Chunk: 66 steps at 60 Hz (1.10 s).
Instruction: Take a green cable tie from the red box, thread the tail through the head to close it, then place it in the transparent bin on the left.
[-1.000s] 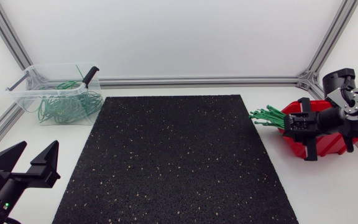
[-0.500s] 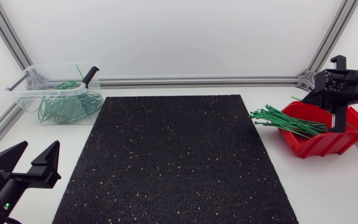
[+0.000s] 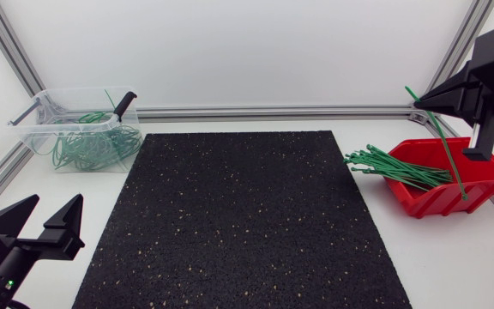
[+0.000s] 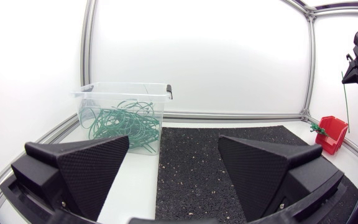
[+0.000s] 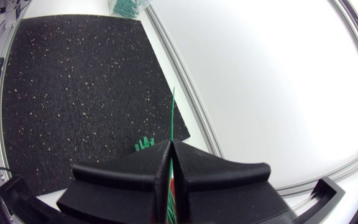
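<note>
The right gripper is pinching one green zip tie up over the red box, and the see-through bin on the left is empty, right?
Not quite. The transparent bin is not empty: it holds a tangle of looped green ties, as the head view shows. The rest is right: the right gripper is shut on one green cable tie, held up over the red box.

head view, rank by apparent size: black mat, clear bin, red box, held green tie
1. Black speckled rubber mat
2. Transparent plastic bin and red plastic box: about alike, unranked
3. Thin green cable tie in right gripper
</note>
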{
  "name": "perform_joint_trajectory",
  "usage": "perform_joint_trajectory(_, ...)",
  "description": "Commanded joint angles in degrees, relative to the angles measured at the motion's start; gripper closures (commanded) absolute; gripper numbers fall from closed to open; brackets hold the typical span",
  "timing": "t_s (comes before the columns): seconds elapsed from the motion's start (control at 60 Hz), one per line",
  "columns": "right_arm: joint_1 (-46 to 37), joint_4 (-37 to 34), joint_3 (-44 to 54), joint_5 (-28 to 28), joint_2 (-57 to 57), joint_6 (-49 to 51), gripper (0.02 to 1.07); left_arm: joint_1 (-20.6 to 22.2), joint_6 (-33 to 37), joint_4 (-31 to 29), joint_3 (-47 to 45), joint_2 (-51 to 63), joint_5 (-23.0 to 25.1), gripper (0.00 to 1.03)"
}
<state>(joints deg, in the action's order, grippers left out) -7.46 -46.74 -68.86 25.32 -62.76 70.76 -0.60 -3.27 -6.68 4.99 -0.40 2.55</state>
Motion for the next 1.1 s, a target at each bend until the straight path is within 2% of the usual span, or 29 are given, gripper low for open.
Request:
perform_joint_trajectory(0.0,3.07,-0.98,-1.10,0.25,2.82,-6.07,1.01,0.43,-0.95,-3.69,-1.83,-0.39,0.53,0.03)
perform_joint_trajectory(0.133,8.87,-1.86,-1.72,0.17,5.28,-13.37,1.01,0.43,-0.69,-3.69,-1.83,-0.39,0.53,0.03)
perform_joint_trajectory(0.217,11.24,-4.85,-4.00,0.87,4.67,-15.74,1.01,0.43,-0.42,-3.69,-1.83,-0.39,0.53,0.03)
perform_joint_trajectory(0.533,18.80,-4.32,-3.83,-0.45,2.73,-32.00,1.01,0.69,-0.34,-3.69,-1.83,-0.39,0.53,0.03)
perform_joint_trajectory(0.7,26.98,-2.04,-2.77,-1.33,-0.17,-42.46,1.01,0.69,-0.34,-3.69,-1.83,-0.39,0.53,0.03)
perform_joint_trajectory(0.817,31.63,0.77,-2.95,0.17,-3.77,-48.17,1.01,0.51,-0.34,-3.78,-1.83,-0.39,0.53,0.03)
perform_joint_trajectory(0.933,31.81,1.39,-5.50,6.32,-11.15,-53.10,1.01,0.51,-0.34,-3.78,-1.83,-0.39,0.53,0.03)
perform_joint_trajectory(1.083,32.60,6.75,-6.11,5.26,-17.75,-61.45,1.01,0.51,-0.34,-3.78,-1.83,-0.39,0.53,0.03)
